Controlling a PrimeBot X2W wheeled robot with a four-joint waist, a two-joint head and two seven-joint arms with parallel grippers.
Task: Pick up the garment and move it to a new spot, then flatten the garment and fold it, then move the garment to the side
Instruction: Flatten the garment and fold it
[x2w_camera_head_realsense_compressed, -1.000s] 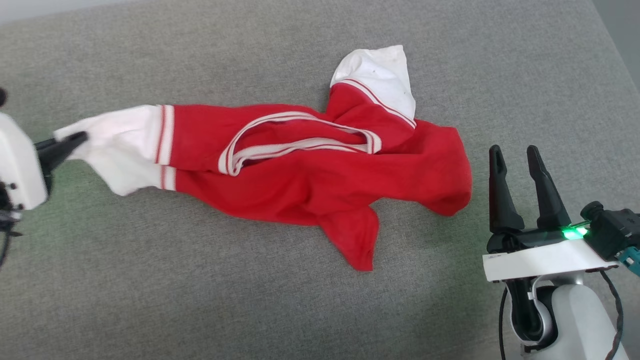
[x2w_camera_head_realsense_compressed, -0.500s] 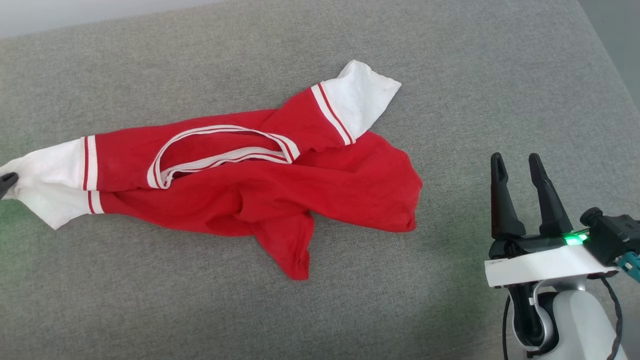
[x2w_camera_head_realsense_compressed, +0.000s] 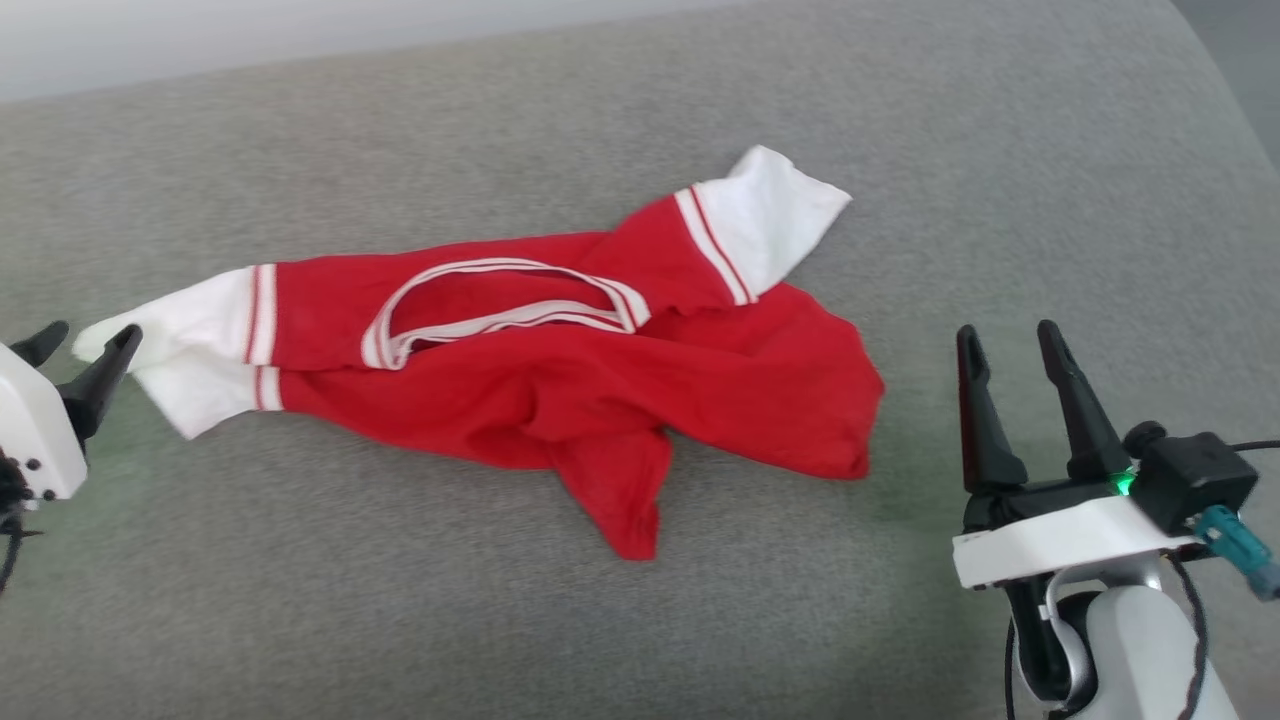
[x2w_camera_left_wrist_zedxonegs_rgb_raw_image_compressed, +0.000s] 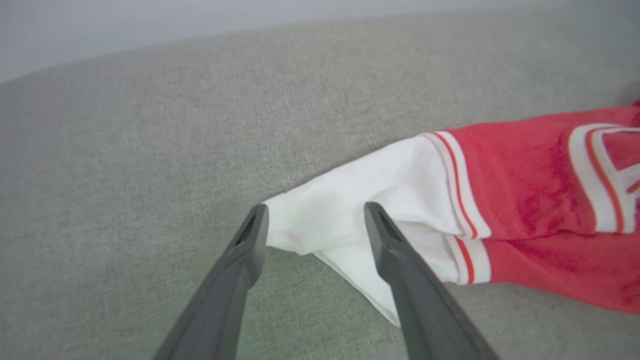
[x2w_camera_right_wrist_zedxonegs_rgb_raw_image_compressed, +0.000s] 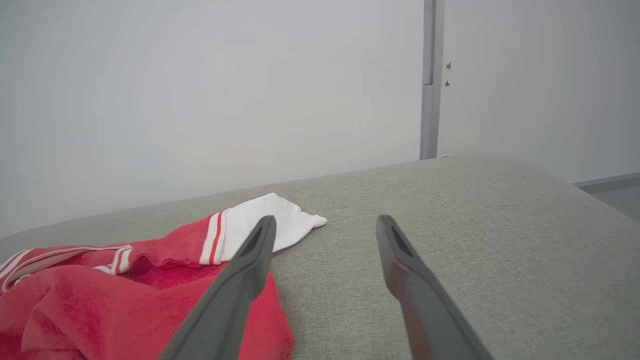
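The garment (x2w_camera_head_realsense_compressed: 560, 390) is a red shirt with white sleeve ends, lying crumpled on the grey fabric surface, its striped neck trim facing up. Its left white sleeve (x2w_camera_head_realsense_compressed: 180, 330) stretches toward my left gripper (x2w_camera_head_realsense_compressed: 90, 338), which is open at the left edge. In the left wrist view the left gripper (x2w_camera_left_wrist_zedxonegs_rgb_raw_image_compressed: 315, 214) has its fingers spread on either side of the sleeve end (x2w_camera_left_wrist_zedxonegs_rgb_raw_image_compressed: 350, 220), which lies loose on the surface. My right gripper (x2w_camera_head_realsense_compressed: 1006, 335) stands open to the right of the garment, apart from it, with nothing between its fingers (x2w_camera_right_wrist_zedxonegs_rgb_raw_image_compressed: 250, 265). The other white sleeve (x2w_camera_right_wrist_zedxonegs_rgb_raw_image_compressed: 260, 220) points to the far right.
The grey padded surface (x2w_camera_head_realsense_compressed: 400, 620) runs wide around the garment, with bare room in front and to the right. A pale wall (x2w_camera_right_wrist_zedxonegs_rgb_raw_image_compressed: 200, 100) stands behind its far edge, and the surface rounds off at the far right corner (x2w_camera_right_wrist_zedxonegs_rgb_raw_image_compressed: 550, 185).
My left gripper, shut on the white sleeve end while pulling the garment leftward, has opened and let it go. The head view has shifted. The right gripper has stayed open.
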